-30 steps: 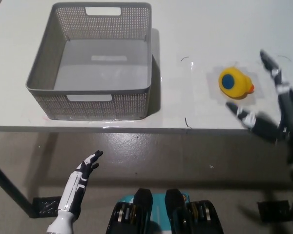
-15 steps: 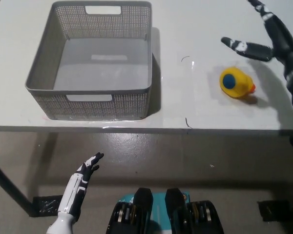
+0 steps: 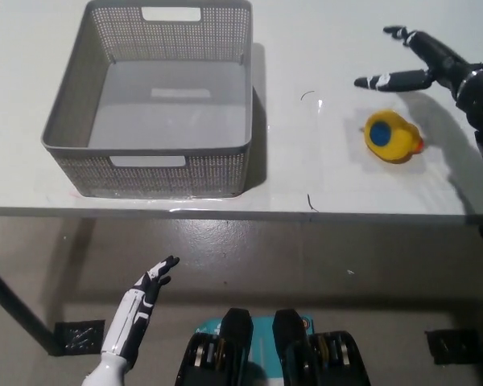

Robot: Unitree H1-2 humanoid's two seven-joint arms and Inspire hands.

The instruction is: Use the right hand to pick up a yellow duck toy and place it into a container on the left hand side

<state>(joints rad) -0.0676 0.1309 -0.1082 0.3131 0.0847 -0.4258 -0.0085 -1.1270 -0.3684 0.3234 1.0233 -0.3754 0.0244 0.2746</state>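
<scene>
The yellow duck toy (image 3: 392, 137) lies on the white table (image 3: 322, 48), toward its right side and somewhat back from the front edge. It shows a blue round patch on top and an orange beak pointing to the right. Nothing holds it.

Just beyond the duck, on its far side, the black right hand (image 3: 423, 66) hangs over the table with its fingers (image 3: 386, 80) spread apart and empty; one finger reaches out to the left above the duck's far edge, and another curls farther back. No finger touches the tabletop. The black arm runs down the right border, past the duck's right side.

Bare table surface lies between the duck and the grey mesh basket (image 3: 154, 165), with only a few thin dark marks (image 3: 307, 96) on the white top. The basket stands well apart to the left, open-topped and empty inside, with handle slots in its near and far walls. Its near wall sits close to the table's front edge, and nothing stands between duck and basket.

The white left hand (image 3: 151, 283) rests low at the lower left, below the table edge and over the floor, fingers loosely open and holding nothing.
</scene>
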